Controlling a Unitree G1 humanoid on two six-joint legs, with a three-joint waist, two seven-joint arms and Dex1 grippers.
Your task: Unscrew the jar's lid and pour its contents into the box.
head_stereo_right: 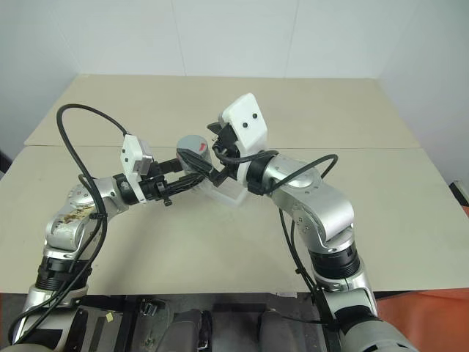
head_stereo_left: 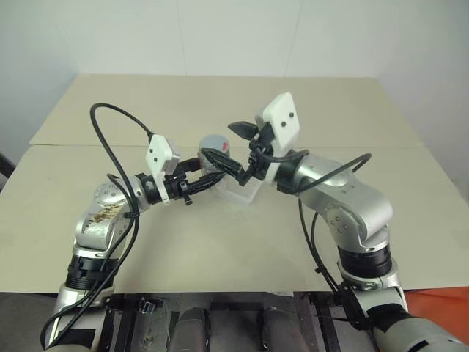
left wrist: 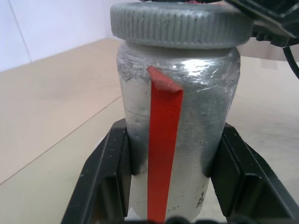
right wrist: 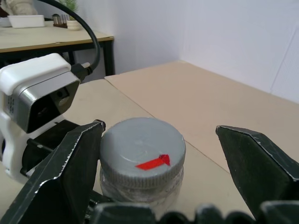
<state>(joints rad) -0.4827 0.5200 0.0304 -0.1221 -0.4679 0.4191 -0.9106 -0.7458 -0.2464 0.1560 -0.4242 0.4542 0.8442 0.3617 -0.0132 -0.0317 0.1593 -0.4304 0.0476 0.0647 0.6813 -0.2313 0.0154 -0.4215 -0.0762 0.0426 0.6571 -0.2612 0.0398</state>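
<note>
Two grippers meet over the beige tabletop (head_stereo_left: 220,242), and the work between them is the loosening of the cap. The left gripper (head_stereo_left: 209,174) is clamped on the small silvery-grey cylindrical jar with a vertical red stripe (left wrist: 173,140), its black fingers (left wrist: 112,172) pressed against opposite sides of the body below the cap, holding it upright and raised just above the shallow clear plastic rectangular box (head_stereo_left: 242,192). The round ribbed grey lid with a red mark on top (right wrist: 142,158) is still seated on the jar. The right gripper (right wrist: 159,144) stands spread wide astride that lid, one finger (right wrist: 70,163) close beside its rim, the other well apart. To do this step well, the right fingers should probably close squarely on the ribbed rim, level with it and centred, so the twist does not tilt the jar; the left hold must stay firm against the turning. The left forearm reaches in level from the robot's left, pointing toward the middle; the right wrist is bent so its gripper points back toward the jar from the robot's right.
</note>
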